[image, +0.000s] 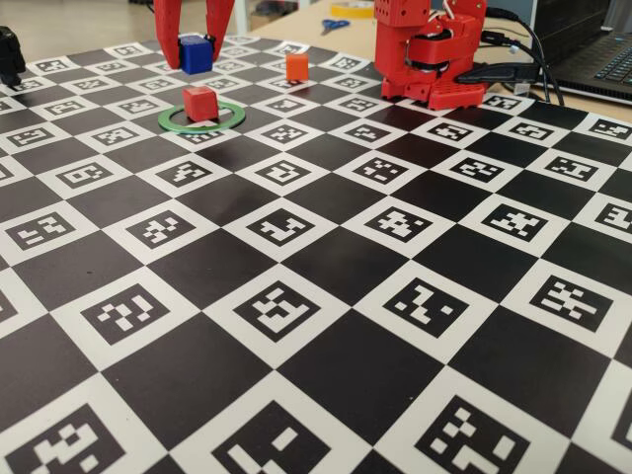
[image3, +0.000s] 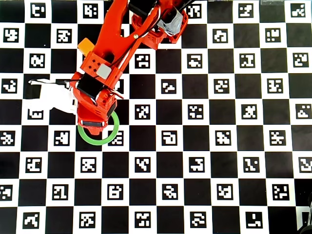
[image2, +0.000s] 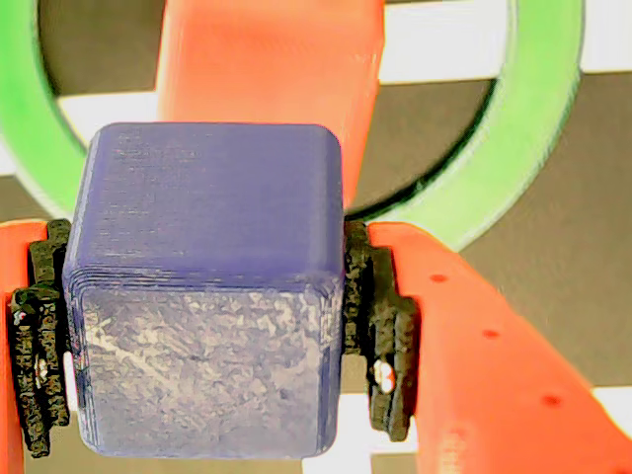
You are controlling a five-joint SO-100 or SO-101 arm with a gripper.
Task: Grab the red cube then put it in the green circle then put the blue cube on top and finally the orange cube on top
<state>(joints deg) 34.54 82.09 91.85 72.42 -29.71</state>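
The blue cube (image2: pixel 207 286) is clamped between the black pads (image2: pixel 380 326) of my red gripper (image2: pixel 207 331). In the fixed view the gripper (image: pixel 196 44) holds the blue cube (image: pixel 196 53) off the board, just above and behind the red cube (image: pixel 199 103). That red cube sits inside the green circle (image: pixel 201 120). The wrist view shows the red cube (image2: pixel 272 69) and the green circle (image2: pixel 523 128) beyond the blue one. The orange cube (image: pixel 296 66) stands alone on the board to the right. From overhead the arm hides the red and blue cubes; the green circle (image3: pixel 100 140) and orange cube (image3: pixel 87 46) show.
The arm's red base (image: pixel 430 54) stands at the back right of the checkered marker board (image: pixel 316 296). Cables and a laptop (image: pixel 602 59) lie behind it, and scissors (image: pixel 334 25) lie past the board. A black object (image: pixel 8 54) sits at the far left edge.
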